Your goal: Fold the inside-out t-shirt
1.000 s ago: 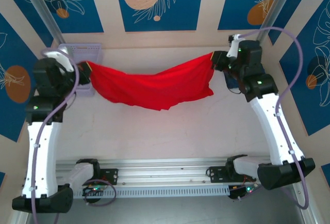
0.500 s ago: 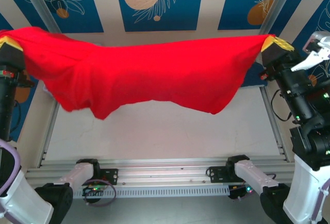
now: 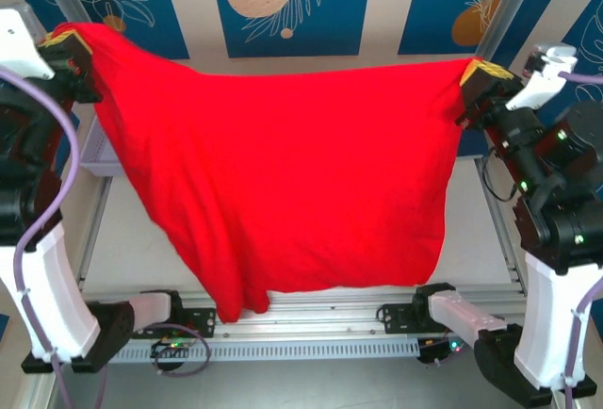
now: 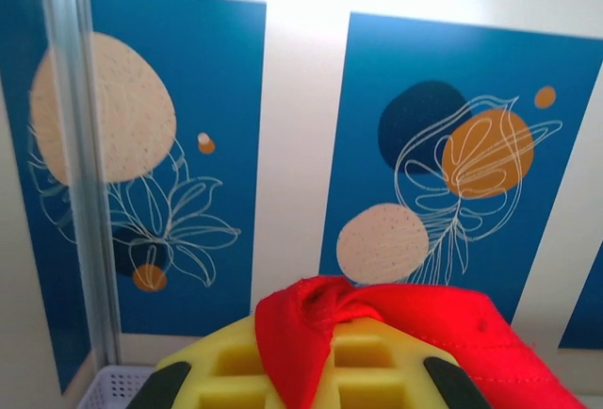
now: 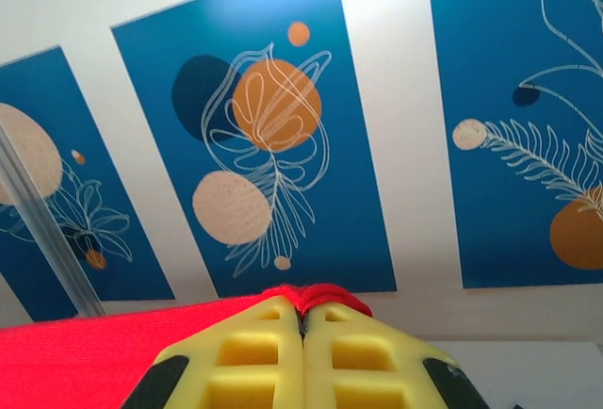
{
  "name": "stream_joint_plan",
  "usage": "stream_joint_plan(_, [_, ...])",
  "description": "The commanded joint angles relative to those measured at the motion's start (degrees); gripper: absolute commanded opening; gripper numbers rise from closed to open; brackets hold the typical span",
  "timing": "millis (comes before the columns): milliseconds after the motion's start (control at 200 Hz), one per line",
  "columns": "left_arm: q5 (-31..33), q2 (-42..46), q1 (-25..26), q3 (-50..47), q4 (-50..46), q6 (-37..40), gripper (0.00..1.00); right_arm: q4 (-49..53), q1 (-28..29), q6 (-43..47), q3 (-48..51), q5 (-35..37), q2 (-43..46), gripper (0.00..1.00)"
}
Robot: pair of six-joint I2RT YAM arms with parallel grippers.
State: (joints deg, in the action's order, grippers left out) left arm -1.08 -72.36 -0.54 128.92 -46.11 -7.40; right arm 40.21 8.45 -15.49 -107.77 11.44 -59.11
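Red shirt hoisted and spread between both arms.
Overhead, I see the left gripper (image 3: 66, 43) and right gripper (image 3: 485, 74) each pinched tight on a top corner of the inside-out t-shirt (image 3: 292, 164). It hangs as a wide plain sheet above the table (image 3: 471, 239), its hem drooping lowest at the left. A lavender basket (image 3: 97, 153) peeks out behind its left edge, contents hidden. Left wrist: yellow pads (image 4: 226, 371) clamped on a bunched red fold. Right wrist: jaws closed flush, a red nub poking above them, cloth running off left.
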Motion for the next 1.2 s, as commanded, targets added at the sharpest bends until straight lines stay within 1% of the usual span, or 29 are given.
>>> stream_joint_plan(0, [-1.25,-3.44,-0.61,-0.16,3.24,-1.03,0.0,-2.85,-0.3,1.24,0.35,2.31,-3.57,0.0])
stream_joint_plan(145, [-1.11,-6.08,-0.6,3.81,2.63,-1.16,0.0,-1.96,-0.31,0.9,-2.84,1.15,-5.74,0.0])
stream_joint_plan(260, [-1.07,-5.25,-0.61,6.25,1.75,-1.04,0.0,-0.77,-0.36,0.72,-4.03,0.48,-4.8,0.0])
stream_joint_plan(615, [1.98,7.09,-0.59,5.48,0.24,1.85,0.0,3.49,-0.36,-0.57,-4.11,-1.49,4.9,0.0])
stream_joint_plan(730, [2.62,10.29,-0.61,3.61,0.86,2.52,0.0,4.17,-0.36,-1.25,-4.38,-2.43,6.84,0.0])
stream_joint_plan(840, [3.23,11.51,-0.61,3.29,1.39,3.07,0.0,4.84,-0.31,-1.53,-5.6,-2.96,7.26,0.0])
stream_joint_plan(1020, [3.66,9.44,-0.59,3.97,2.91,4.12,0.0,3.9,-0.36,-1.0,-6.07,-2.12,6.35,0.0])
stream_joint_plan(1100, [3.36,6.21,-0.61,3.89,3.42,4.15,0.0,2.61,-0.36,-0.21,-5.04,-1.05,5.21,0.0])
stream_joint_plan(1195, [1.72,1.53,-0.6,1.57,5.54,3.51,0.0,-0.5,-0.35,2.19,-1.5,2.54,2.91,0.0])
